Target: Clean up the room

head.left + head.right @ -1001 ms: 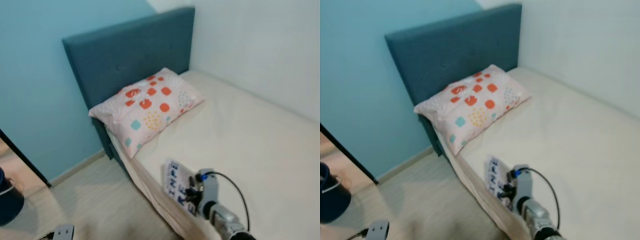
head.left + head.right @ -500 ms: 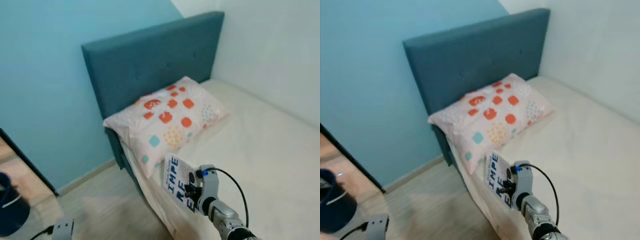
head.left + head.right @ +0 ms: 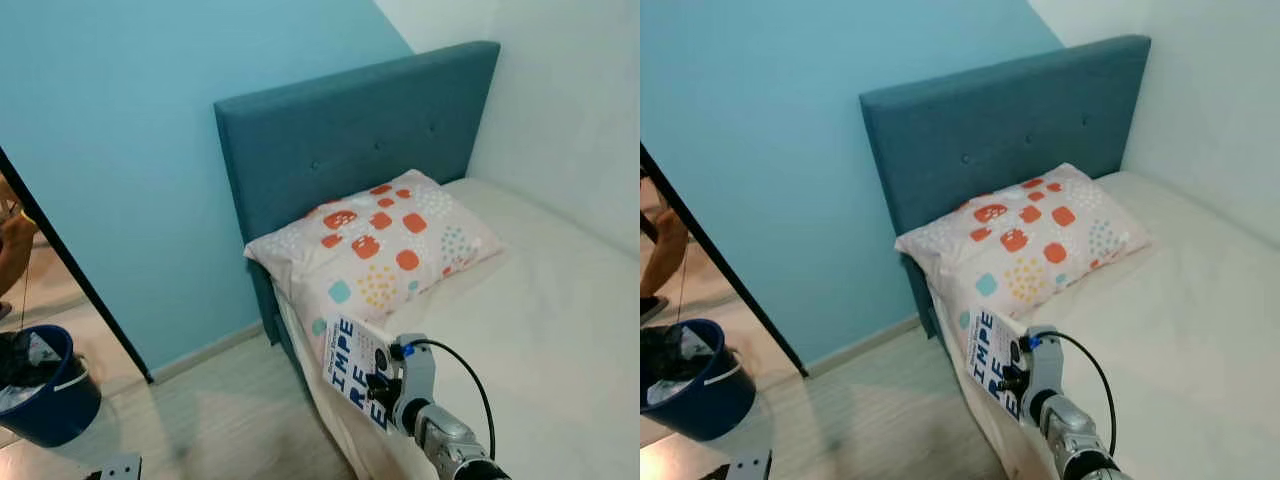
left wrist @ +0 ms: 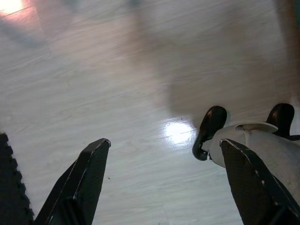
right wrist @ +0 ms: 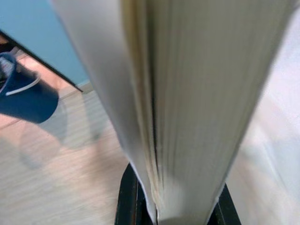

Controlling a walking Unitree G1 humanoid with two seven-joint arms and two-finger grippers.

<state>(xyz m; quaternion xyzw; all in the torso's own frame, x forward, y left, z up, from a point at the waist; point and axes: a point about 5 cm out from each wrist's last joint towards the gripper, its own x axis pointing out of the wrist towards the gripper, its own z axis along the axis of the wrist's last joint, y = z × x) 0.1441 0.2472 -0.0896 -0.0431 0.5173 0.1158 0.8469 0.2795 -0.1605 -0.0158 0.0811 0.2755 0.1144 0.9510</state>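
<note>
Right gripper (image 3: 1012, 378) has its fingers clamped on a book (image 3: 992, 362), held up over the bed (image 3: 1160, 330) edge. Looks mid-carry, next it needs somewhere to put it. Left gripper (image 4: 164, 183) hangs wide open over the floor (image 4: 93, 84)

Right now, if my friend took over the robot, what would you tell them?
Right gripper: shut on the book, holding it beside the near edge of the bed.
Left gripper: open, holding nothing, hanging over the wooden floor.
Pillow lies at the headboard. A blue bucket with stuff in it stands on the floor by the doorway.
Done: book picked up.
Left: put the book away somewhere, probably off the bed.
</note>
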